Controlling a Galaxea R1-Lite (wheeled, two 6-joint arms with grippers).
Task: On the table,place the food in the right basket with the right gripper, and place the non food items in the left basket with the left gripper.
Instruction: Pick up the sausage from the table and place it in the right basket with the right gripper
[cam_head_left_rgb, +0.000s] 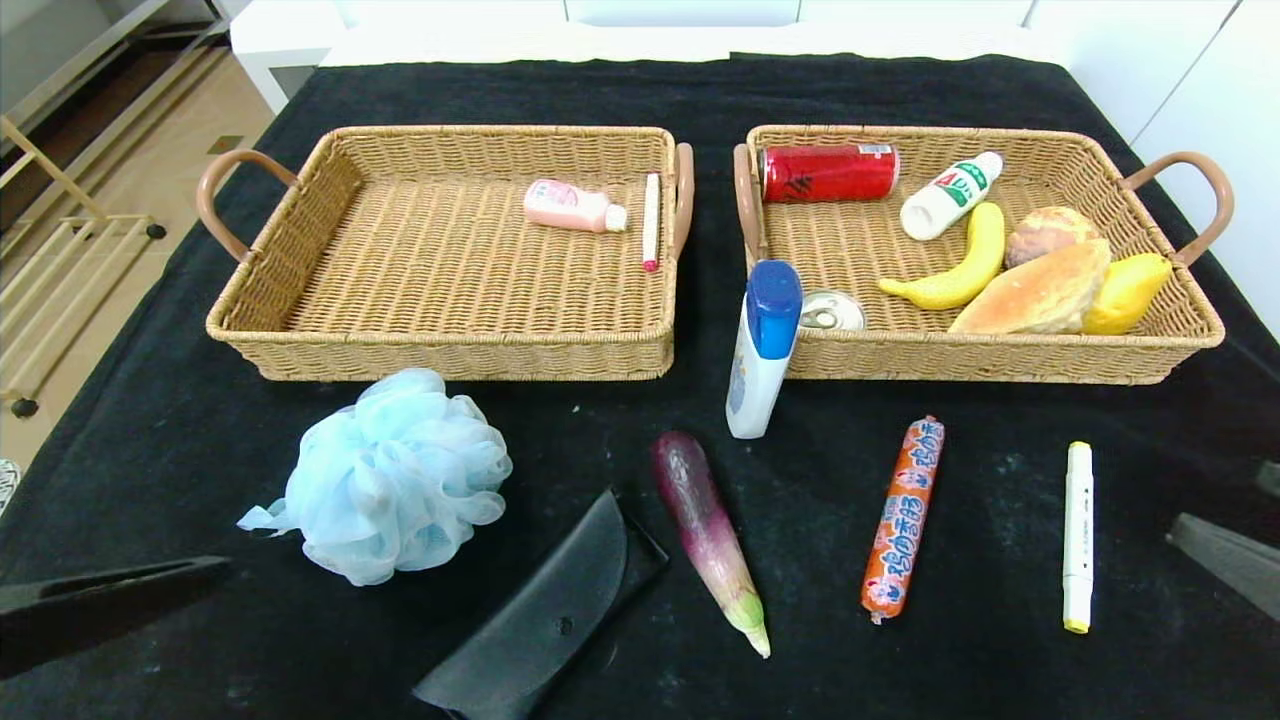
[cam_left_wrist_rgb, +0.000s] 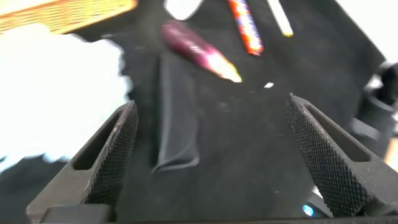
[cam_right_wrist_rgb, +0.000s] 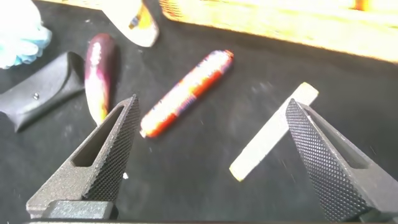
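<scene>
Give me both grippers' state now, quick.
Left gripper: open, holding nothing, above the black cloth table.
Right gripper: open, holding nothing, above the same table.

On my black table (cam_head_left_rgb: 900, 680), lower centre of the frame, lie the purple eggplant (cam_head_left_rgb: 708, 535) and the orange sausage stick (cam_head_left_rgb: 903, 517), with the white marker (cam_head_left_rgb: 1077, 535) at right. The blue-capped bottle (cam_head_left_rgb: 762, 348) stands against my right basket (cam_head_left_rgb: 1010, 360). The pale blue pouf (cam_head_left_rgb: 390, 475) and black glasses case (cam_head_left_rgb: 545, 615) sit lower left, below my left basket (cam_head_left_rgb: 450, 355).
</scene>
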